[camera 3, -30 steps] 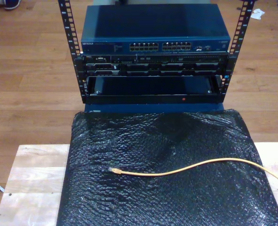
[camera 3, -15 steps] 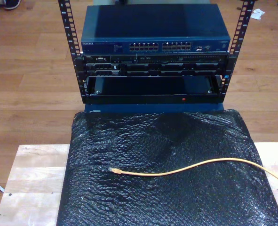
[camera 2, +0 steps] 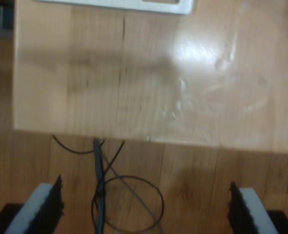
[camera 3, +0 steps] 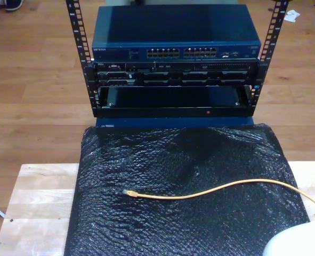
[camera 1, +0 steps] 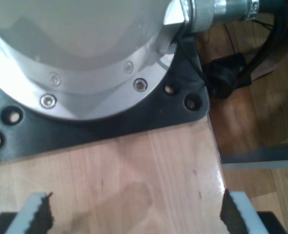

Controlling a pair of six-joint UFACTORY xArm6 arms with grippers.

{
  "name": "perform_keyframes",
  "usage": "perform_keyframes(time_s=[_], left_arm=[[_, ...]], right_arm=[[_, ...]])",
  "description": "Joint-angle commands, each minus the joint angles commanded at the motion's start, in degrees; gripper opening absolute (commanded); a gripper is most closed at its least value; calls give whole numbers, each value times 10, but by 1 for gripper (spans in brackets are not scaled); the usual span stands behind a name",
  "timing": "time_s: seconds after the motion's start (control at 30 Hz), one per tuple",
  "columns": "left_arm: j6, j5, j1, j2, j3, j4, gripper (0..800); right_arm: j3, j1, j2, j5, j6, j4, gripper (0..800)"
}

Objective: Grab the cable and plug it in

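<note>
Now, cable (camera 3: 200,193) lies loose on black bubble wrap (camera 3: 146,224), clear plug (camera 3: 127,192) toward nine o'clock, free for pickup. Switch (camera 3: 176,52) ports at twelve o'clock. My first gripper (camera 1: 134,214) and second gripper (camera 2: 146,207) gape wide, empty, over wooden table (camera 1: 148,185).

Glossy crinkled black plastic sheet (camera 3: 200,160) covers the smooth, lightly shiny wooden table (camera 3: 37,202).

One cable (camera 3: 200,193), one switch (camera 3: 176,33), two rack posts (camera 3: 78,40).
</note>
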Motion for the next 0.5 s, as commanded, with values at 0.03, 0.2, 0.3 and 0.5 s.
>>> perform_keyframes(time_s=[0.03, 0.2, 0.3, 0.5], left_arm=[[0, 4, 0, 0, -3, 0, 800], [0, 59, 1, -19, -52, 3, 800], [1, 151, -9, -20, -106, 2, 800], [-5, 251, -72, -20, -188, -43, 800]], right_arm=[[-11, 0, 4, 2, 11, 0, 800], [-74, 2, 33, 36, 58, 2, 800], [-101, 16, 48, 60, 97, 6, 800], [-118, 120, 82, 63, 199, 10, 800]])
